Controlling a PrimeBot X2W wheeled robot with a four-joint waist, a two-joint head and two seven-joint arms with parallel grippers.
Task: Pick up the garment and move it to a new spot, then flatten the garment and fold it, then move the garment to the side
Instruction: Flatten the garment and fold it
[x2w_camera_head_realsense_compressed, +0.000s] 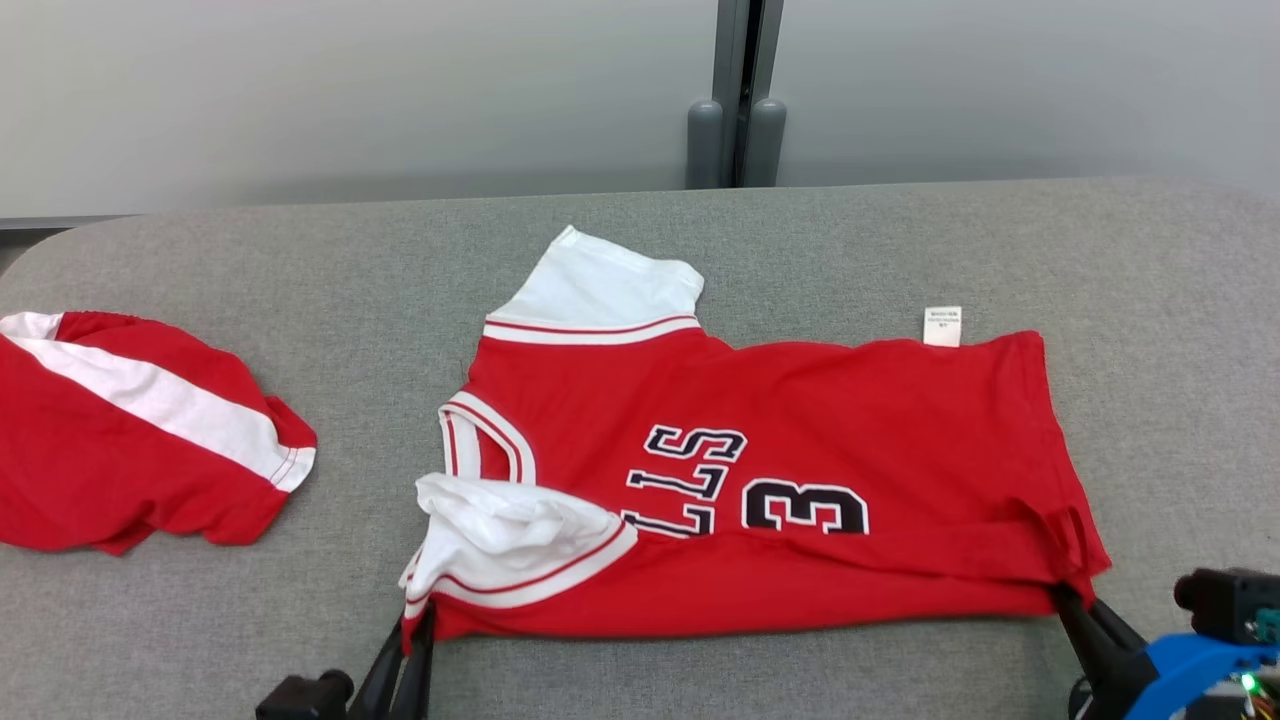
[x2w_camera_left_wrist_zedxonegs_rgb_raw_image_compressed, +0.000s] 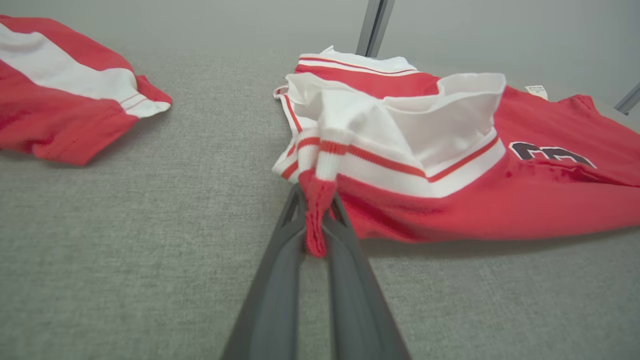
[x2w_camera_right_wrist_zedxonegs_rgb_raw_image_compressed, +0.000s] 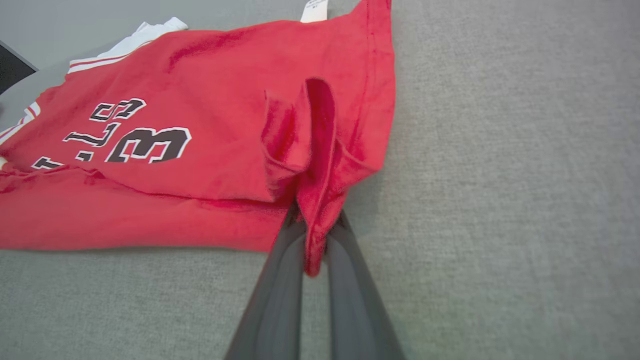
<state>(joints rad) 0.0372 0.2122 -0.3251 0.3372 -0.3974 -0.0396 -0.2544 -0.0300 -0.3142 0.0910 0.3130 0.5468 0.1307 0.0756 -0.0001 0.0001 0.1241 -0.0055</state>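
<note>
Head view: the red short-sleeved jersey with white sleeves and black lettering (x2w_camera_head_realsense_compressed: 800, 430) lies spread across the middle of the grey fabric-covered desk (x2w_camera_head_realsense_compressed: 300, 250). My left gripper (x2w_camera_head_realsense_compressed: 418, 620) is pinched tight on its near sleeve-end corner, and my right gripper (x2w_camera_head_realsense_compressed: 1068, 598) is clamped on the near hem corner. A second red-and-white garment (x2w_camera_head_realsense_compressed: 120, 440) sits well apart on the left.

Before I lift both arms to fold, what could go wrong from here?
1. The left end effector pinches only a thin tip of the jersey's edge, so it may slip out.
2. The right end effector holds a bunched corner, so wrinkles could carry into the fold.
3. The white sleeve lies crumpled over the front and may get trapped inside.
</note>
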